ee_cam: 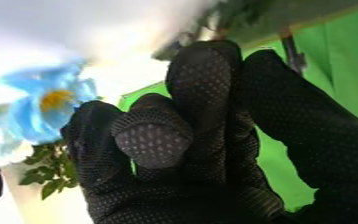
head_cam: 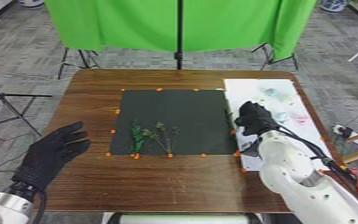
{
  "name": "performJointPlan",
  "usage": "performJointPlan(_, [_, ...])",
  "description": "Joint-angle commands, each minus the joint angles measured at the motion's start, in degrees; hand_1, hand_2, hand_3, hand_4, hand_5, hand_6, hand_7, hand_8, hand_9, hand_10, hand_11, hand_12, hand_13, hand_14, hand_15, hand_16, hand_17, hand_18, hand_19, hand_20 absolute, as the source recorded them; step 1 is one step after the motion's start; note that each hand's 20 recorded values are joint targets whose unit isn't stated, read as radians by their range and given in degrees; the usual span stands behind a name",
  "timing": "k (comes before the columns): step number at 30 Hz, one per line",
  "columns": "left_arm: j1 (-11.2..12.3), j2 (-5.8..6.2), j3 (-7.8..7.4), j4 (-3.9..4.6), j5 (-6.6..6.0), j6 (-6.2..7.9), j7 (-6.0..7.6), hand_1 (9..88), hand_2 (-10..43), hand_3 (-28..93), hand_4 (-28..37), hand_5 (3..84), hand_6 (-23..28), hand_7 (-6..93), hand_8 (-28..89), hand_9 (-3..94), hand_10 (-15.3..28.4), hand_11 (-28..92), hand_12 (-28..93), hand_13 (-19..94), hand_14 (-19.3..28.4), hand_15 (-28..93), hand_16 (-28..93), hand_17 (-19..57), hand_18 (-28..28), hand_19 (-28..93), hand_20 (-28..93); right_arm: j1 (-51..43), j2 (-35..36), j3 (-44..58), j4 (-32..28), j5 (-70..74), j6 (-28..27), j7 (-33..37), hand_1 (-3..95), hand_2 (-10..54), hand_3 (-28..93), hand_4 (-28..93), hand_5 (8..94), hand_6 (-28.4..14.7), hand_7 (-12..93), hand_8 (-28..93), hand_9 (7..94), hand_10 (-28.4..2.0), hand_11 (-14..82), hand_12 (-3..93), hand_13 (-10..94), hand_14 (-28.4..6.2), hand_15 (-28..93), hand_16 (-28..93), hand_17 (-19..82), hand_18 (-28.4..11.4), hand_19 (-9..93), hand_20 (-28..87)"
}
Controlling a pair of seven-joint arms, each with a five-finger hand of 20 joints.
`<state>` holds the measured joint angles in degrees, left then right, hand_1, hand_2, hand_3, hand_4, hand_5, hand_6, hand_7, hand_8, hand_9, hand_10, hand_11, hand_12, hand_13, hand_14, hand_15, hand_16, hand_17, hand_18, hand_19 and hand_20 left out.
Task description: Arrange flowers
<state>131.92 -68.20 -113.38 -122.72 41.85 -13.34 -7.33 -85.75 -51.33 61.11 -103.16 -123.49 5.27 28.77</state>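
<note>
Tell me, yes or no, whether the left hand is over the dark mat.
No, the left hand is off to the left of the dark mat.

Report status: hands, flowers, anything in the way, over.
Left hand open, left of black sheet. Right hand over white board; hold unclear. Green sprigs on black sheet, blue flower near right hand. Nothing seen blocking the sprigs.

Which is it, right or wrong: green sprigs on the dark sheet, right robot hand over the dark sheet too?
Wrong on the hand: the head view shows the right robot hand over the white sheet. The green sprigs are on the dark sheet.
</note>
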Motion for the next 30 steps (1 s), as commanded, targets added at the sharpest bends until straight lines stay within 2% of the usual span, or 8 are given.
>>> performJointPlan(1, [0.75,-0.47,0.06,0.17,0.29,0.14,-0.5,24.7,1.1,76,-28.3,32.8,5.2,28.4,-15,28.3,14.0,37,14,22,16.6,56,-6,-9.4,23.1,55,9,2.29,-0.48,-0.94,-2.99,-3.86,1.14,1.38,37.9,-9.5,93,-1,65.5,-15.2,81,-15,93.0,-5.6,35.3,47.8,85,-5.5,69,37,50,-21.9,93,52])
performJointPlan(5, [0.62,-0.47,0.06,0.2,0.35,-0.11,-0.54,24.7,1.1,76,-28.3,32.7,5.2,28.4,-14,28.2,14.1,37,14,22,16.6,56,-6,-9.5,23.1,55,9,3.1,-0.1,-2.95,-2.31,-13.55,-2.77,6.64,39.4,-9.5,92,-9,62.3,-11.6,80,-6,91.0,-5.4,37.1,46.8,84,-4.4,68,38,49,-20.7,93,51])
performJointPlan(8, [0.94,-0.55,-0.09,0.1,0.35,0.17,-0.37,24.7,1.1,76,-28.3,32.8,5.3,28.3,-14,28.2,14.0,37,14,22,16.6,56,-6,-9.4,23.1,55,9,3.65,-0.5,-2.11,-3.56,-14.18,-13.09,11.99,36.2,-9.5,83,-23,62.0,-5.4,76,4,89.0,-7.4,45.8,34.0,84,-4.1,68,37,49,-20.4,93,51])
performJointPlan(10, [1.16,-0.44,-0.2,0.04,0.28,0.3,-0.34,24.6,1.1,76,-28.3,32.8,5.3,28.3,-14,28.3,14.0,37,14,22,16.6,56,-6,-9.4,23.1,55,9,3.8,-0.7,-1.31,-4.1,-12.81,-18.95,13.75,25.5,-9.5,82,-27,64.2,-3.2,75,-16,88.9,-7.5,46.0,33.6,84,-4.2,68,38,49,-20.4,93,51])
performJointPlan(11, [1.17,-0.45,-0.19,0.05,0.28,0.28,-0.31,24.7,1.1,76,-28.3,32.8,5.3,28.2,-14,28.3,14.0,37,14,22,16.6,56,-7,-9.4,23.1,55,9,3.67,-0.48,-1.4,-3.76,-12.81,-18.46,13.57,20.8,-9.5,79,-28,65.4,-2.7,75,-23,89.4,-7.5,45.6,33.3,84,-4.4,68,38,49,-20.6,93,51])
performJointPlan(14, [1.06,-0.38,-0.04,0.14,0.25,0.28,-0.39,24.6,1.0,76,-28.3,32.7,5.2,28.2,-14,28.2,14.0,37,14,22,16.6,56,-6,-9.5,23.1,55,9,4.36,-1.15,-1.61,-3.15,-10.87,-23.29,15.2,14.3,-9.5,75,-28,68.3,-2.5,70,-24,90.9,-7.6,44.8,32.8,85,-4.5,69,37,51,-20.6,93,54])
performJointPlan(21, [0.66,-0.45,0.0,0.21,0.71,-0.05,-0.71,24.7,1.0,76,-28.3,32.8,5.2,28.3,-14,28.2,14.0,38,14,22,16.6,56,-7,-9.4,23.1,55,9,5.36,-2.24,-3.75,-0.6,-9.05,-23.3,14.93,14.4,-9.5,61,-28,69.2,-2.7,68,-22,91.7,-7.7,43.7,33.2,85,-4.7,68,37,52,-20.7,93,55])
performJointPlan(30, [0.56,-0.31,0.18,0.29,0.75,-0.02,-0.91,24.7,1.1,76,-28.3,32.8,5.3,28.3,-14,28.2,14.1,37,14,22,16.6,56,-6,-9.4,23.1,55,9,8.45,-2.79,-11.68,5.81,-12.52,-26.05,15.96,24.9,-9.5,66,-28,70.7,-2.0,68,-22,93.1,-7.3,42.5,31.6,87,-3.9,68,36,53,-20.6,93,55])
